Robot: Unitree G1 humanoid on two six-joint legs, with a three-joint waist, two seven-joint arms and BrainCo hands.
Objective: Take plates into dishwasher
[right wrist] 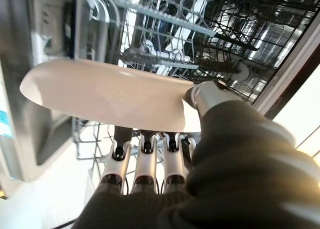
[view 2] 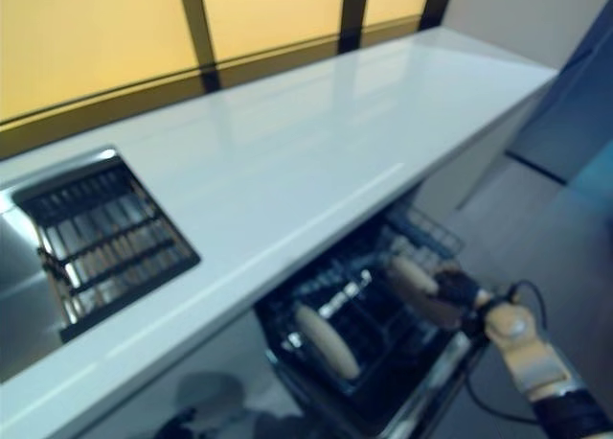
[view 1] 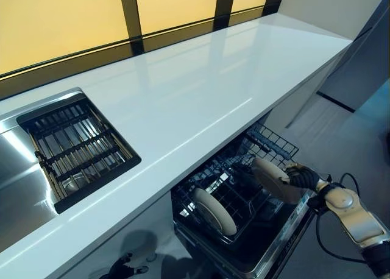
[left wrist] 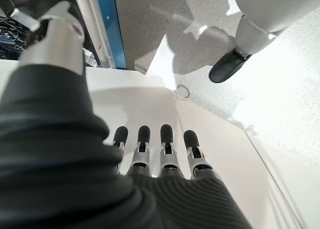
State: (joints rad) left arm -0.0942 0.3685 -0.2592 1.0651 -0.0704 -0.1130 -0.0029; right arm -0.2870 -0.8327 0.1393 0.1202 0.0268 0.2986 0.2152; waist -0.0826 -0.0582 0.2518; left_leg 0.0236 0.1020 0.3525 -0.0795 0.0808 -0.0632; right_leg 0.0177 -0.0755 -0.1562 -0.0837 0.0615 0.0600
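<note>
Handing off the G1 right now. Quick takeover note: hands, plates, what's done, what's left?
Right hand: shut on a plate, pinched between thumb and fingers, held over the pulled-out dishwasher rack.
Left hand: open, fingers straight, holding nothing, down by the white cabinet front.
Done: one plate already stands on edge in the rack, toward the robot's left.
Left: slot the held plate into the rack and let go. No other plates show on the countertop; the sink grid looks bare of plates.

One cream plate (view 1: 214,211) stands on edge in the dishwasher rack (view 1: 268,144) (pulled out); another plate (view 1: 272,178) hangs above it.
</note>
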